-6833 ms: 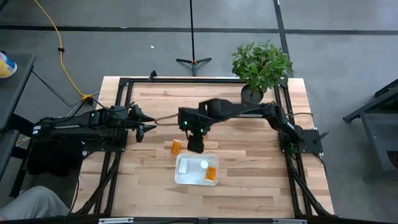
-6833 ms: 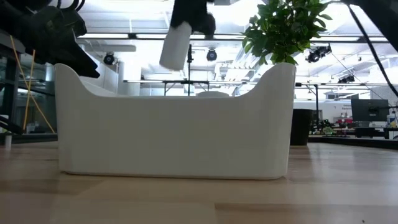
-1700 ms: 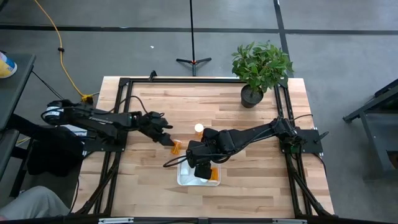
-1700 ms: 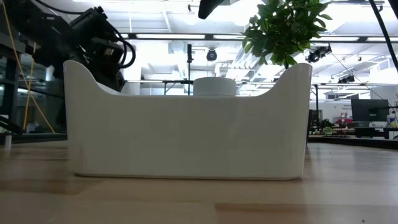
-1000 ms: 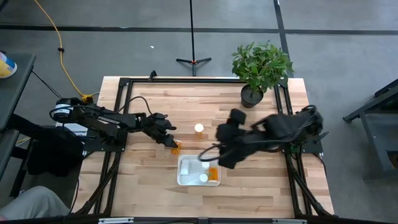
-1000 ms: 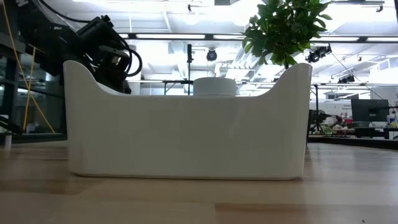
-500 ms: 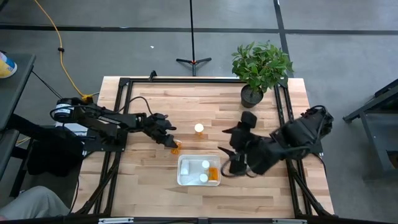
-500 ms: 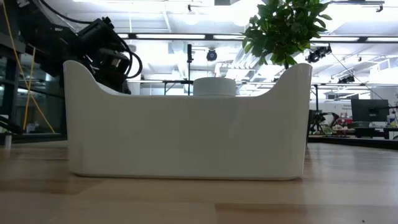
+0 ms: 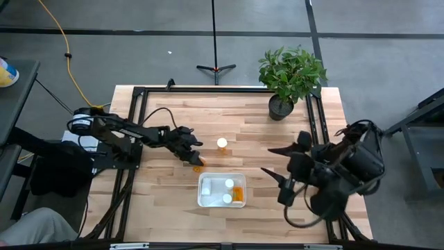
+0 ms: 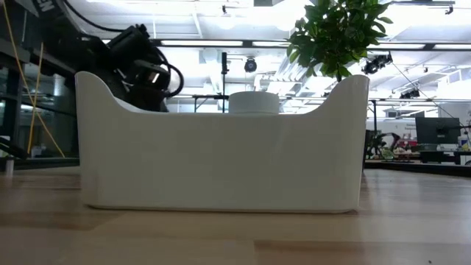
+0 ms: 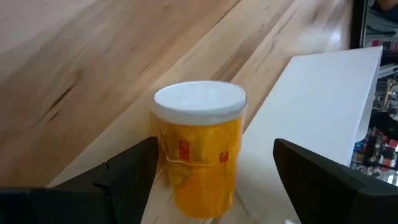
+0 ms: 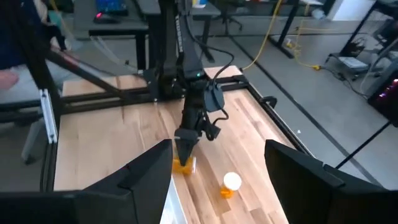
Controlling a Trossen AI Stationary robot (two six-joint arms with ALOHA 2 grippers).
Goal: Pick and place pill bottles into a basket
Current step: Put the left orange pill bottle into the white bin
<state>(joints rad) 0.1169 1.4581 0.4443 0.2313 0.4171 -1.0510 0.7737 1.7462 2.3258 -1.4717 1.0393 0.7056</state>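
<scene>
left hand (image 11: 211, 168) released, straddling bottle (image 11: 199, 146) | right hand (image 9: 276, 173) released, apparently raised

The right pincer (image 9: 277, 175) is now away from the basket (image 9: 203, 198), pulled back toward the counter's right edge, fingers spread. The basket now holds 4 bottles. The left pincer (image 9: 196, 159) now reaches the orange bottle (image 9: 197, 167) beside the basket, fingers around it.

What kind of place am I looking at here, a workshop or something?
Most likely a robotics lab or test hall. A wooden table in a black frame stands on a bare grey floor, with the left gripper working over it. A yellow cable trails across the floor, and more workbenches and ceiling lights fill the room behind.
</scene>
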